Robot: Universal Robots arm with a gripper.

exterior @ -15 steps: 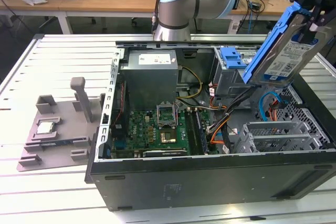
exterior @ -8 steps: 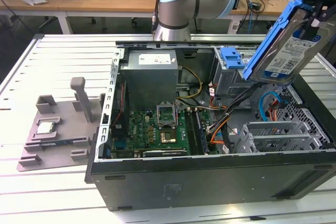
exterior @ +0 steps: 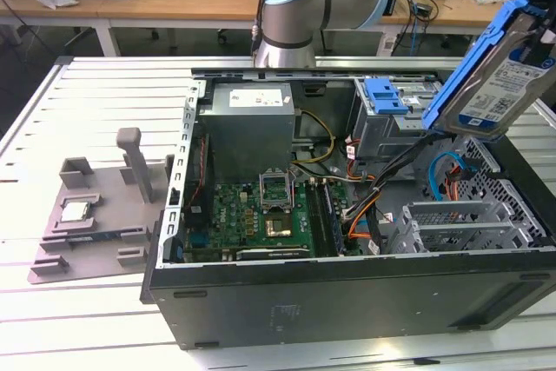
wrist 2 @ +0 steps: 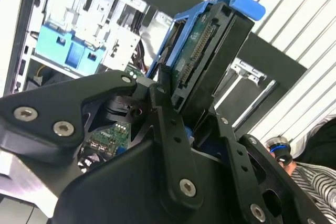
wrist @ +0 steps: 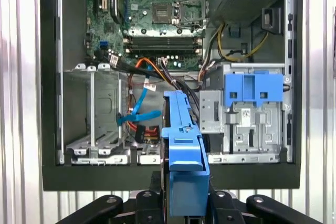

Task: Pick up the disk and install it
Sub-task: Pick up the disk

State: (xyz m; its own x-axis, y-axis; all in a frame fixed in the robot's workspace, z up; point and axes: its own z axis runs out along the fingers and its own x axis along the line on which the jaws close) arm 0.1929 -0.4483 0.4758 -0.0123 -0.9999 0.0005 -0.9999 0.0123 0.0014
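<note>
Above open case (exterior: 347, 301) | gripper (wrist: 185, 195) clamps disk (exterior: 495, 76), tilted | case holds motherboard (exterior: 261, 210), cables (exterior: 365, 202)

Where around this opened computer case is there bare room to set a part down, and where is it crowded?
Bare: the ribbed table around the grey fixture, and the drive cage floor. Crowded: the cables between the motherboard and that cage, below the held disk.
</note>
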